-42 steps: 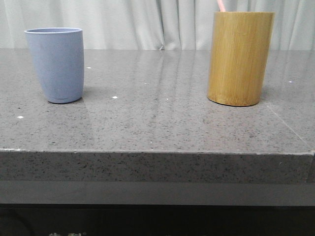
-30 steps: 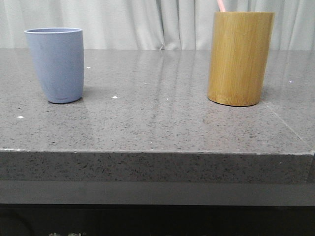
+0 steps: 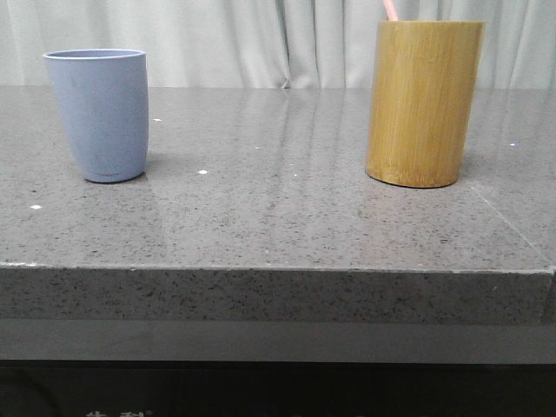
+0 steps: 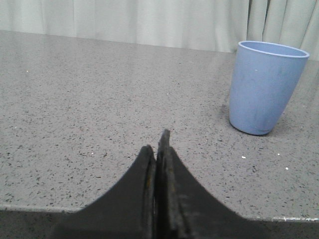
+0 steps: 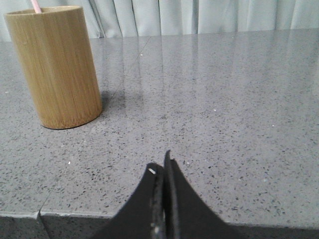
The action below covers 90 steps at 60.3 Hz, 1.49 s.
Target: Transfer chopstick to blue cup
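The blue cup [image 3: 98,115] stands upright at the left of the grey stone table [image 3: 278,217]; the left wrist view shows the blue cup [image 4: 264,87] too. A pale pink chopstick [image 3: 390,9] pokes out of the tall bamboo holder [image 3: 422,102] at the right; the chopstick tip [image 5: 36,6] and bamboo holder [image 5: 56,64] also show in the right wrist view. My left gripper [image 4: 157,149] is shut with nothing in it, low at the table's near edge, apart from the cup. My right gripper [image 5: 162,167] is shut and empty at the near edge, apart from the holder.
A pale curtain [image 3: 261,39] hangs behind the table. The table's front edge [image 3: 278,269] runs across the front view, with open stone surface between cup and holder.
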Motion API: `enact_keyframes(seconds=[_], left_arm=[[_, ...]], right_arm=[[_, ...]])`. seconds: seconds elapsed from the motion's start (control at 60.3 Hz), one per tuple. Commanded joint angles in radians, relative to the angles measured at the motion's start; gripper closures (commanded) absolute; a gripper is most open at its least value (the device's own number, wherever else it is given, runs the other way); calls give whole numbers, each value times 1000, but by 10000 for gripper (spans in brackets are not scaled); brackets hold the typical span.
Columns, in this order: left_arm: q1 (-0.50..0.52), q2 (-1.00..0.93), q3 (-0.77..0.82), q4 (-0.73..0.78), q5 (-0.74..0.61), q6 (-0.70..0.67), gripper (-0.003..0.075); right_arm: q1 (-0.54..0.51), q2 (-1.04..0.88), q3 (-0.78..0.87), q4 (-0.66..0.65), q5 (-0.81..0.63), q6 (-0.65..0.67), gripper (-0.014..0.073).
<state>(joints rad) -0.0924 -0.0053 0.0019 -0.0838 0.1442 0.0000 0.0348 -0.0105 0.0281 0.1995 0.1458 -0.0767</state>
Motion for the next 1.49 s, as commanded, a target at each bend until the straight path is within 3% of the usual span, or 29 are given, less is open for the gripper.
enact_keyframes(seconds=[0.0, 0.365, 0.78, 0.979, 1.111, 1.277, 1.476], left_arm=[[2, -24, 6, -3, -80, -10, 739], [2, -24, 6, -3, -80, -10, 739], [2, -24, -15, -27, -241, -10, 739], [2, 33, -222, -25, -108, -10, 739], [2, 192, -399, -1, 2, -10, 739], [2, 410, -539, -1, -5, -10, 739], [2, 530, -585, -1, -9, -10, 738]], right_arm=[[3, -21, -5, -2, -77, -6, 694], [3, -21, -5, -2, -84, -6, 694], [3, -21, -68, -2, -146, -6, 694], [2, 25, -293, -2, 8, -6, 694], [2, 169, -462, -2, 97, -6, 694], [2, 363, -603, -2, 135, -6, 694], [2, 478, -643, -2, 122, -6, 692]])
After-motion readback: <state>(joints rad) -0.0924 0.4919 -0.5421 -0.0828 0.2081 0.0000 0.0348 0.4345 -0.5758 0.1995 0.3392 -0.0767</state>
